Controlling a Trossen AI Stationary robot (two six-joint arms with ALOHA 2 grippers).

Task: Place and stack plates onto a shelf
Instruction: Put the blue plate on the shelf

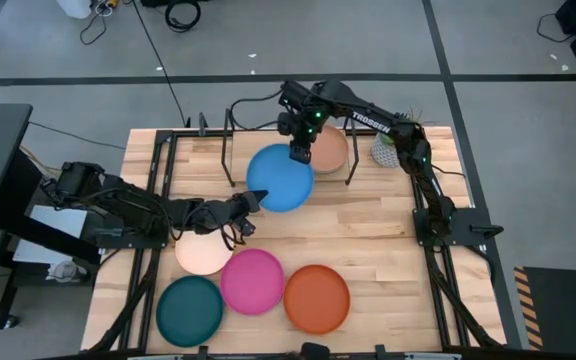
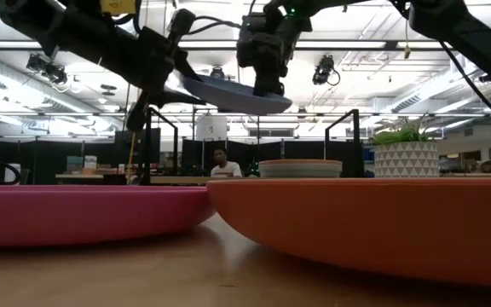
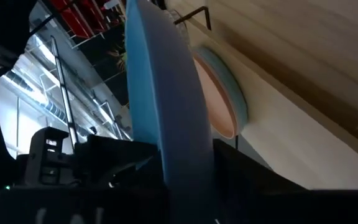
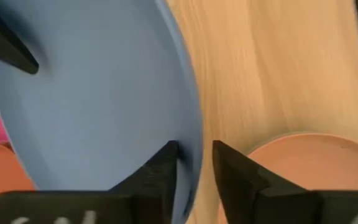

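High view on my end has the blue plate (image 1: 279,178) up off the bench near the far edge, just in front of the shelf (image 1: 268,135), with both arms on it at once. My right gripper (image 1: 299,153) is opening its jaws at the plate's far rim, while the left gripper (image 1: 251,200) meets the near-left rim, and I honestly can't tell if those jaws are pinched or just touching. A tan plate (image 1: 329,150) sits stacked on the shelf's right end, and cream-peach (image 1: 204,251), teal (image 1: 189,310), pink (image 1: 253,281) and orange (image 1: 317,298) plates sit along the near edge.
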